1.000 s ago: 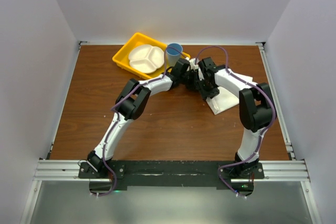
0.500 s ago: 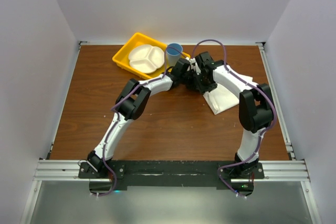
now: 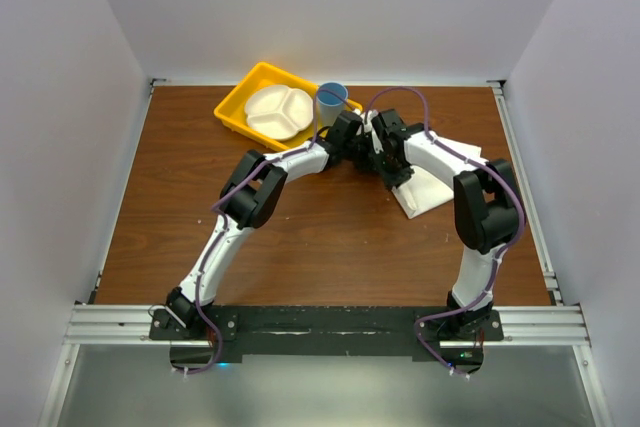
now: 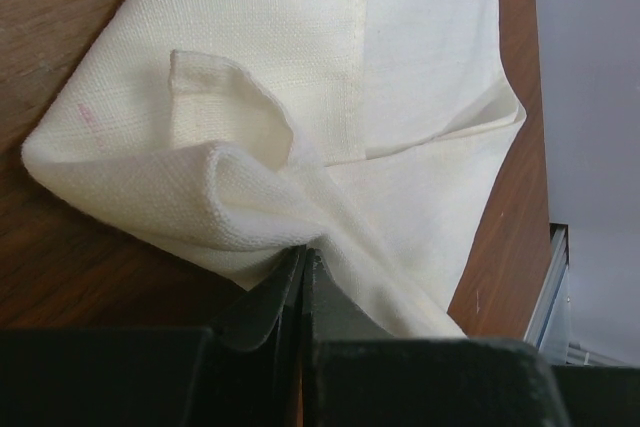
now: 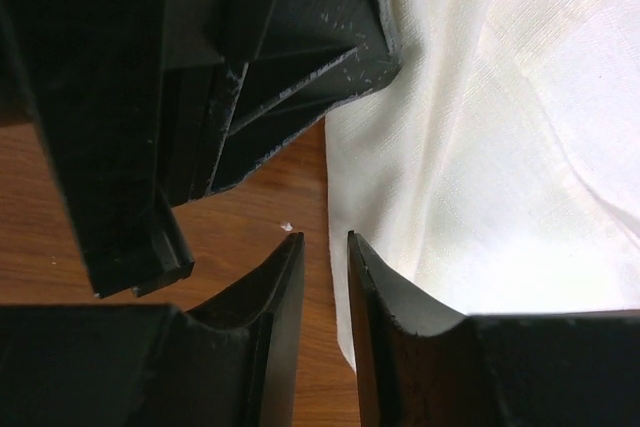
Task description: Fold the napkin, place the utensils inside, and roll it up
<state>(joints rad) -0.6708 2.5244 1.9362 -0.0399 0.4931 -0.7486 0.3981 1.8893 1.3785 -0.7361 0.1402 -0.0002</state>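
The white napkin (image 3: 436, 187) lies creased at the right of the table. My left gripper (image 3: 365, 150) is shut on a raised fold of the napkin (image 4: 300, 97) at its near-left corner, the jaws pinched together (image 4: 303, 253). My right gripper (image 3: 381, 159) hangs close beside it, the jaws a narrow gap apart (image 5: 325, 239) and straddling the napkin's edge (image 5: 480, 147) low over the wood. The left gripper's black fingers (image 5: 290, 47) show just above it in the right wrist view. The knife is not in view.
A yellow tray (image 3: 232, 107) at the back holds a white divided plate (image 3: 278, 112). A blue cup (image 3: 331, 102) stands by the tray's right corner, just behind the two grippers. Grey walls close in the table's left, right and back.
My right gripper has partly closed, still close to the left gripper at the napkin's corner. The left gripper has held its place on the fold.
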